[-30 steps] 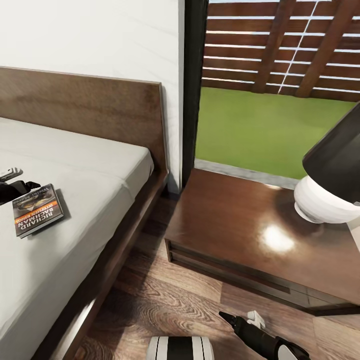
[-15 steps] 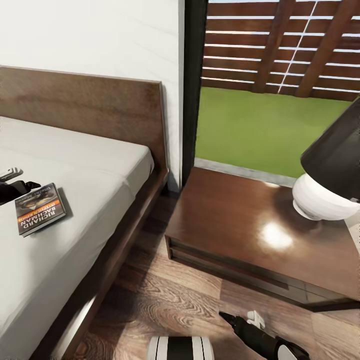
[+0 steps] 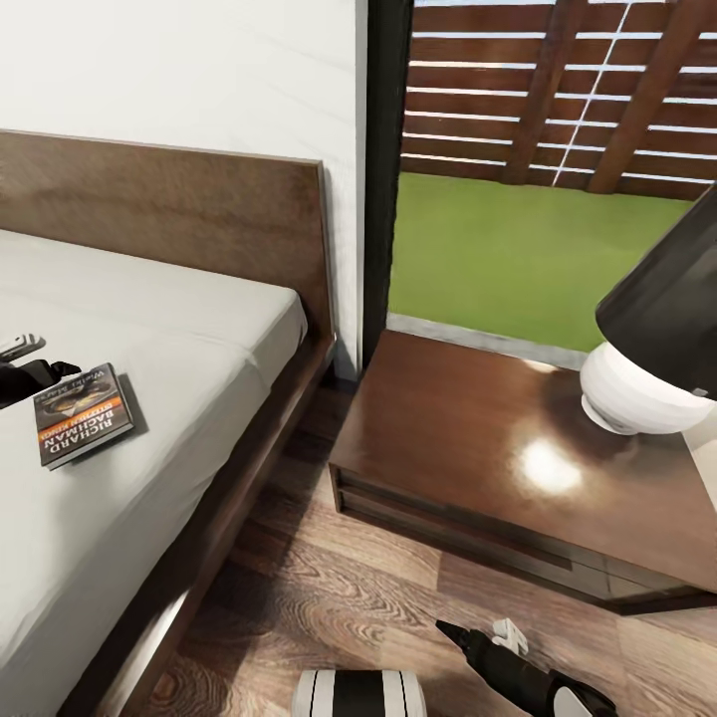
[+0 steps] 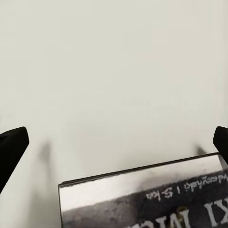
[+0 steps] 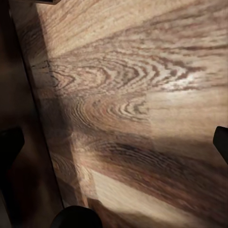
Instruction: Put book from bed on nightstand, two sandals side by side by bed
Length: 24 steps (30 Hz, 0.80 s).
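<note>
Head view: the book (image 3: 83,415) lies on the bed (image 3: 199,339) as before. Your left gripper (image 4: 114,142) has its jaws spread wide at its far edge, empty; your right gripper (image 5: 114,142) likewise, over the floor (image 5: 142,95).

Bed and nightstand
The book (image 3: 82,416) lies flat on the bed (image 3: 179,339) mattress; a lamp (image 3: 652,349) stands at the nightstand's (image 3: 468,448) far right corner

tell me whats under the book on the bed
The book lies flat on the bed's light-grey mattress. The patch of mattress beneath its cover is hidden, so anything under it cannot be seen.
</note>
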### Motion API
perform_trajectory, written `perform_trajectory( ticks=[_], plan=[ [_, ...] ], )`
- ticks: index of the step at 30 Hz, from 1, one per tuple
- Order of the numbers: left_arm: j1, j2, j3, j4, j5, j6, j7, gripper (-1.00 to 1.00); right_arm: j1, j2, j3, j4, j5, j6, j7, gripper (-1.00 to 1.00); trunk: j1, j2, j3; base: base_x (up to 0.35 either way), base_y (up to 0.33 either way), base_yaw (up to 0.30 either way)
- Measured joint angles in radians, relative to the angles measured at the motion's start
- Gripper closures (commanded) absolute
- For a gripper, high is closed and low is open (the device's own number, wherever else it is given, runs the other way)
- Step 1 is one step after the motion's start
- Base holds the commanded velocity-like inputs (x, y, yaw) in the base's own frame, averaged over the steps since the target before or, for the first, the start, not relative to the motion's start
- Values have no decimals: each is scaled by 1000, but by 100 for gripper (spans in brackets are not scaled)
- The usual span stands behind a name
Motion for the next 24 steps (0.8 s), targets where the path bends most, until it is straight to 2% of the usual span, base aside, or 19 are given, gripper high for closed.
perform_trajectory(
  ticks=[24],
  plan=[
    [0,0,1,0,-1,0,0,-100,0,0,0,0,0,1,0,-100,0,0,0,-1,0,0]
  ],
)
